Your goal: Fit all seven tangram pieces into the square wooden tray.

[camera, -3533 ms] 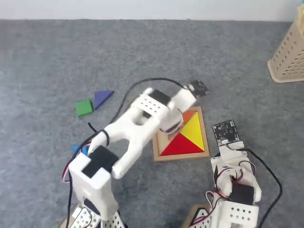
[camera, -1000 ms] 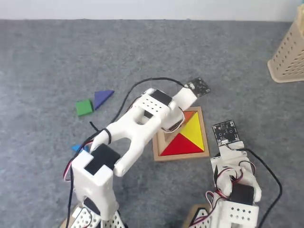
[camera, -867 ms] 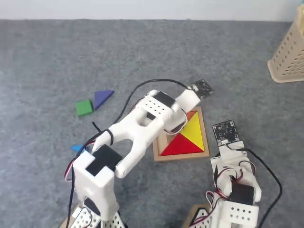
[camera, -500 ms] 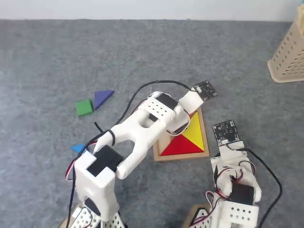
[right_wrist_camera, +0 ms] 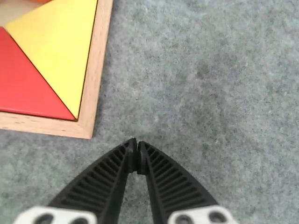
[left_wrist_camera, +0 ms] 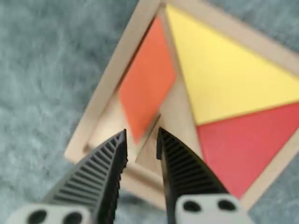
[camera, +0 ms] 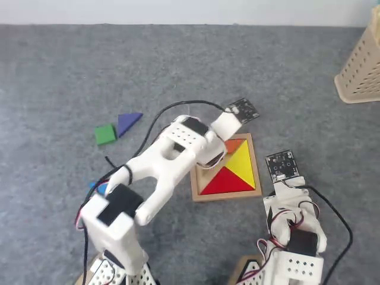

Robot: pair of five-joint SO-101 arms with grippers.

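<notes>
Orange wood, a flat slanted four-sided piece (left_wrist_camera: 147, 84), lies in the tray (left_wrist_camera: 117, 70) beside the smooth yellow triangle (left_wrist_camera: 224, 74), with bare tray floor showing between them. The left tool (left_wrist_camera: 141, 134), jaws slightly apart and holding nothing, has swung back from the tray's far corner to this piece, probably to nudge it flush. The right tool (right_wrist_camera: 136, 142), jaws together, sits over the grey felt-like tabletop (camera: 178, 59) just beside the tray. A green square (camera: 105, 134) and a purple triangle (camera: 127, 123) wait well apart from the tray.
</notes>
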